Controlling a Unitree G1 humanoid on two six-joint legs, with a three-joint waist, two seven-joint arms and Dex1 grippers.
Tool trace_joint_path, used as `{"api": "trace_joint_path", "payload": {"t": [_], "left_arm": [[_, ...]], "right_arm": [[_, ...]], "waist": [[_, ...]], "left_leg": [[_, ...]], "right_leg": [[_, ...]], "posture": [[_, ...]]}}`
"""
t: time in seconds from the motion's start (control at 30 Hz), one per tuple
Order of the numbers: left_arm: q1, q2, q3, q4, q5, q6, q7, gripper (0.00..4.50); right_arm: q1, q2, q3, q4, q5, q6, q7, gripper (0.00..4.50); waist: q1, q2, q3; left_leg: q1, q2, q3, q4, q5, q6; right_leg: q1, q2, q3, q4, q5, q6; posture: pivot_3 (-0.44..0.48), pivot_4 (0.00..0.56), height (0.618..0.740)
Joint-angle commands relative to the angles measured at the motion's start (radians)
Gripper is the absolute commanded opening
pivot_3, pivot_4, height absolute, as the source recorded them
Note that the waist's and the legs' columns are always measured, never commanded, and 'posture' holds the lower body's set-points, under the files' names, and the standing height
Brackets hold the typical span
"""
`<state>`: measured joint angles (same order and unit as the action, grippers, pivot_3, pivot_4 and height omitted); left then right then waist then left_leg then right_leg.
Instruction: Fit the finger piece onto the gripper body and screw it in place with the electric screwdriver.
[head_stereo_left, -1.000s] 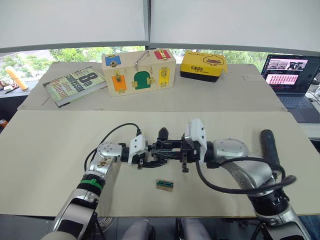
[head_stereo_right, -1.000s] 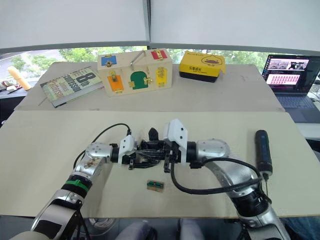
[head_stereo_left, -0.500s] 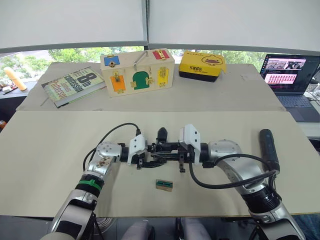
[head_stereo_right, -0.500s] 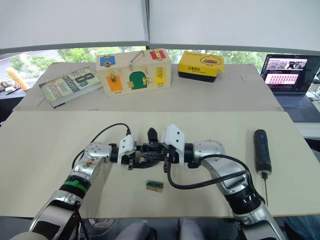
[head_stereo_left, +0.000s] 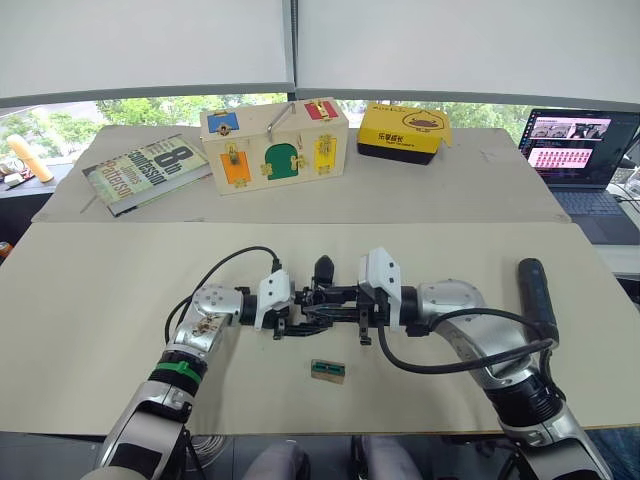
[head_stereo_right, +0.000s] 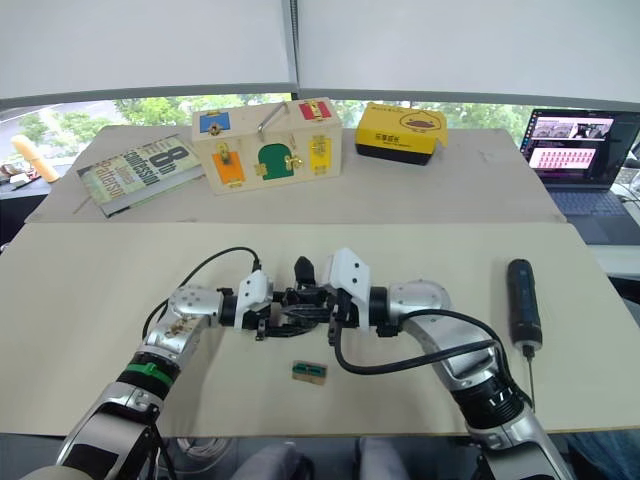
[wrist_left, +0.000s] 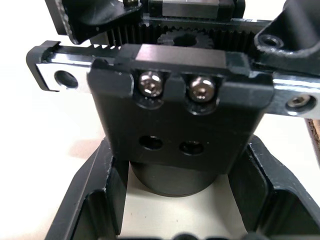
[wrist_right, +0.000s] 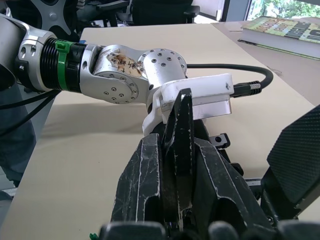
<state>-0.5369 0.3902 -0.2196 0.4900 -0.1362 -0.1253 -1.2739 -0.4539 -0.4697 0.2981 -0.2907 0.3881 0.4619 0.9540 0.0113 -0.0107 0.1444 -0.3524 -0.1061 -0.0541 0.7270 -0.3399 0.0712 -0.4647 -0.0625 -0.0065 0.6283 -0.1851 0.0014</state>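
The near table (head_stereo_left: 90, 330), a pale beige sheet, carries the work; a second beige table (head_stereo_left: 480, 185) butts against its far edge below white window blinds (head_stereo_left: 450, 45). On that far table, going by size, stand a wooden latch box (head_stereo_left: 276, 143) with coloured doors and locks, all shut so its contents cannot be seen, a book (head_stereo_left: 150, 170) lying flat beside the box toward the robot's left, a closed yellow-and-black case (head_stereo_left: 407, 131) beside the box toward the right, and an open laptop (head_stereo_left: 573, 150) further right at the table's end. Taking the gripper body (wrist_left: 177, 132) as landmark, it sits at mid-table between the two arms: the left gripper (head_stereo_left: 284, 312) has its fingers (wrist_left: 95, 200) either side of the block's round base, seemingly closed on it, though actual contact is hard to confirm. The right gripper (head_stereo_left: 345, 306) meets the body from the opposite side, its fingers (wrist_right: 145, 190) clamped on the finger piece (wrist_right: 181, 130), a slim black blade standing upright between them and held up against the body. A black pointed finger (head_stereo_left: 323, 267) sticks up from the far side of the body. The electric screwdriver (head_stereo_right: 523, 303) lies released on the table well to the right of the body, bit toward the near edge. A small green-and-tan block (head_stereo_left: 329, 369) lies just nearer than the body.
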Motion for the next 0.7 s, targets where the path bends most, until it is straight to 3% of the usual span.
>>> {"api": "trace_joint_path", "payload": {"t": [0.03,0.37,0.7], "left_arm": [[0.023,0.011,-0.028,-0.003,0.022,0.022,-0.008,2.28],[0.024,0.010,-0.030,-0.005,0.020,0.031,-0.008,2.28],[0.029,0.005,-0.030,-0.011,0.020,0.036,-0.001,2.28]], "right_arm": [[0.013,-0.008,0.019,-0.017,0.010,0.039,0.017,0.37],[-0.023,-0.017,0.037,0.022,0.029,0.125,0.042,0.37],[-0.064,-0.024,0.073,0.182,-0.064,0.041,0.053,0.37]], "waist": [[0.000,0.000,0.000],[0.000,0.000,-0.001],[-0.002,0.000,-0.004]], "left_leg": [[0.000,0.000,0.000,0.000,0.000,0.000],[0.000,0.000,0.000,0.000,0.000,0.000],[0.008,0.000,-0.001,-0.001,0.000,0.000]], "right_leg": [[0.000,0.000,0.000,0.000,0.000,0.000],[0.000,0.000,0.000,0.000,0.000,0.000],[0.007,0.000,0.001,-0.001,0.000,0.000]], "posture": [[0.000,0.150,0.740],[0.000,0.150,0.740],[0.000,0.150,0.740]]}}
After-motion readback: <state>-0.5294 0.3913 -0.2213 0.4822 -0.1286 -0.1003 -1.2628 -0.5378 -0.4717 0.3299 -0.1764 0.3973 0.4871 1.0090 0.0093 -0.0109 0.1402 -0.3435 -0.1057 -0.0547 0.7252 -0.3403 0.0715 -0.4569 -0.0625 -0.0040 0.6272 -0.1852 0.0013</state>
